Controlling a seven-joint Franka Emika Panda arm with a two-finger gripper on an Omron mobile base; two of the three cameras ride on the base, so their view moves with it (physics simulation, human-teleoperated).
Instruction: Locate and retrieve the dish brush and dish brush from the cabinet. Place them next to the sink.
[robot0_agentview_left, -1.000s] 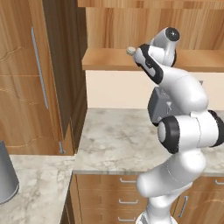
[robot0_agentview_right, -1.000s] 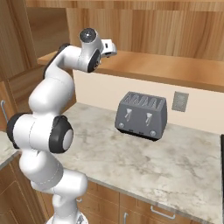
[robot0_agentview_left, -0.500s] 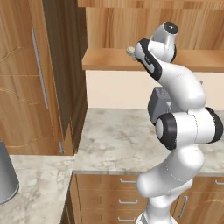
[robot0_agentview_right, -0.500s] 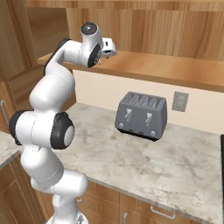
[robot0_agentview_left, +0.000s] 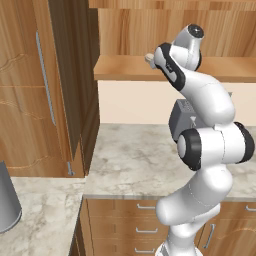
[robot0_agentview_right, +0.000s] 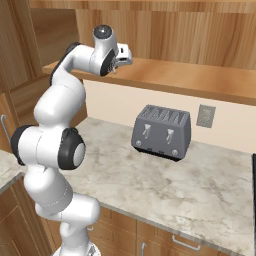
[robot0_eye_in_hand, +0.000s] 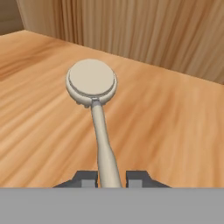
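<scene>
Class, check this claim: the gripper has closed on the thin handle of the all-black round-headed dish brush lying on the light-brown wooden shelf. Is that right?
Not quite: the brush is pale beige, not black. The hand view shows the gripper closed on that brush's thin handle as it lies on the light-brown wooden shelf.

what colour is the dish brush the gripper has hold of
Pale beige dish brush, head and handle alike; the hand view shows it best.

Matt beige plastic dish brush (robot0_eye_in_hand: 97, 107); wood-grain cabinet (robot0_eye_in_hand: 175, 127).

You will find no readable text, label, brand, number or sign on anything in these three views.
</scene>
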